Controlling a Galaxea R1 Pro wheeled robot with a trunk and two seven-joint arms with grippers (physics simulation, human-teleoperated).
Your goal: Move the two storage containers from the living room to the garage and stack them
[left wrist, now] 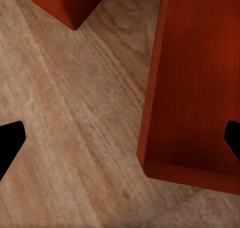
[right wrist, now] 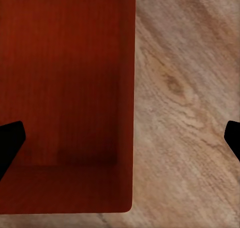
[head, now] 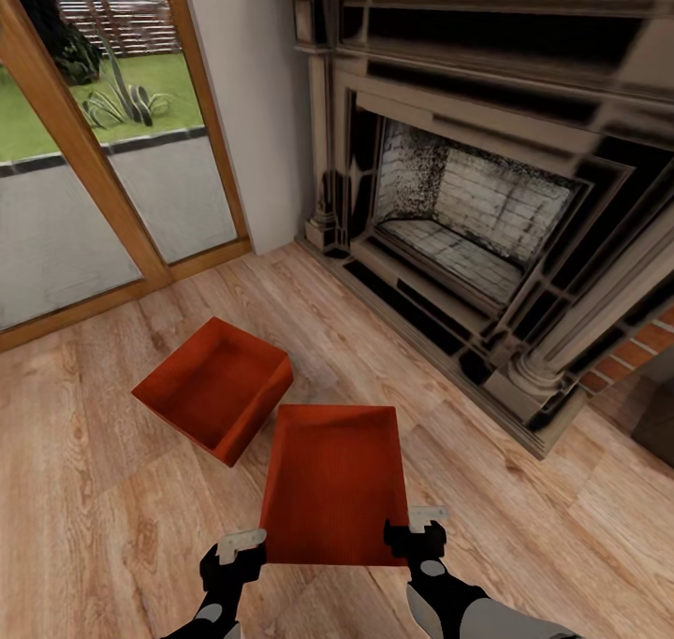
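On the living room's light wood plank floor (head: 112,489), before the fireplace (head: 487,209), sit two storage containers: one near (head: 332,485), one far-left (head: 215,386). The left gripper (head: 241,545) and right gripper (head: 417,527) hover wide open, empty, straddling the near container's near corners.

Far container (left wrist: 70,2) wholly within the head view; near container (right wrist: 65,97) too.

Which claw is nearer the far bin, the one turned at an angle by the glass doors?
Left. The left claw sits at the near bin's left front corner, just below the angled bin; the right claw is at the opposite corner.
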